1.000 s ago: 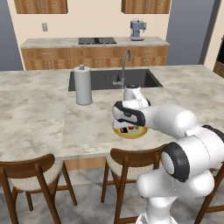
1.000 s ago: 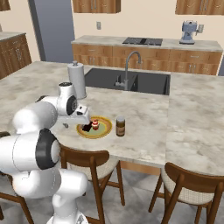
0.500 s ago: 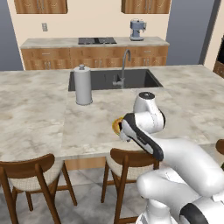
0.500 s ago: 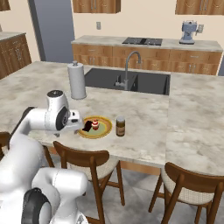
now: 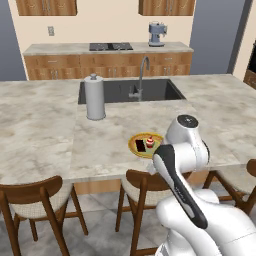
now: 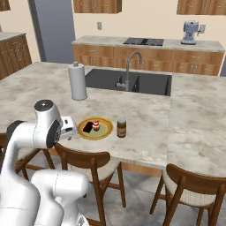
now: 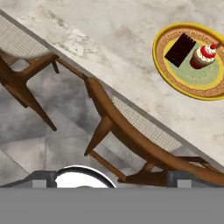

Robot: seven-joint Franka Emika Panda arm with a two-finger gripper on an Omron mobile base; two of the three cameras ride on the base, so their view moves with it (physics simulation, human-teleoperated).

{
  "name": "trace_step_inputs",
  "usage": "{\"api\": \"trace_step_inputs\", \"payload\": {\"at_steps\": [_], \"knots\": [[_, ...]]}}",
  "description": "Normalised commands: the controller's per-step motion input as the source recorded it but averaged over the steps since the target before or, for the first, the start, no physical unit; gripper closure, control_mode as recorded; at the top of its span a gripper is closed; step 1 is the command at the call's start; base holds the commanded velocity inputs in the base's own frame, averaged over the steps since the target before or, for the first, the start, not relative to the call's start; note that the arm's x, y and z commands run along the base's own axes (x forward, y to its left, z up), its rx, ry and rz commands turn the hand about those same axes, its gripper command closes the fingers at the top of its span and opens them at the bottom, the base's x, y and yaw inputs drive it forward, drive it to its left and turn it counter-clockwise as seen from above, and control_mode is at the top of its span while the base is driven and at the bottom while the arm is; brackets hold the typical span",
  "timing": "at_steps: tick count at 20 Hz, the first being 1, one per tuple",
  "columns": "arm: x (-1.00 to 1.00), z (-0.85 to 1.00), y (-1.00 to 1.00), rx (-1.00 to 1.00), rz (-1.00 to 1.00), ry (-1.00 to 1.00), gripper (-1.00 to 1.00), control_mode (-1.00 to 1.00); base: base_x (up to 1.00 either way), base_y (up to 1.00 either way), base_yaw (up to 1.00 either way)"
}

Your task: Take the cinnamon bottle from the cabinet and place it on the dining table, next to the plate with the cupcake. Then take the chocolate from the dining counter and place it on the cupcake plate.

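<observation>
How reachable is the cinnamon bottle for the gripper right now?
Probably yes. The cinnamon bottle stands upright in the open on the counter, just beside the plate with nothing above it. The hand has swung out over the chairs, so it would need to come back over the counter.

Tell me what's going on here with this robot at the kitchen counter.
The robot looks about done. The chocolate lies on the yellow plate beside the cupcake, and the cinnamon bottle stands upright on the counter just next to that plate. The arm is folded back at the counter's edge by the plate, touching none of them. The hand camera looks down at a wooden chair and the plate; whether the fingers are open cannot be told.
</observation>
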Motion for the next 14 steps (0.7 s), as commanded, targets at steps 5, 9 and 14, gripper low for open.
{"api": "trace_step_inputs", "payload": {"at_steps": [5,9,14], "knots": [[-0.51,0.41,-0.02,-0.01,-0.12,-0.02,-1.00,-1.00,0.00,0.00,0.00],[-0.56,0.29,-0.19,-0.03,-0.08,-0.20,-1.00,-1.00,0.00,0.00,0.00],[-0.64,0.16,-0.35,0.00,0.00,-0.43,-1.00,-1.00,0.00,0.00,0.00]]}}
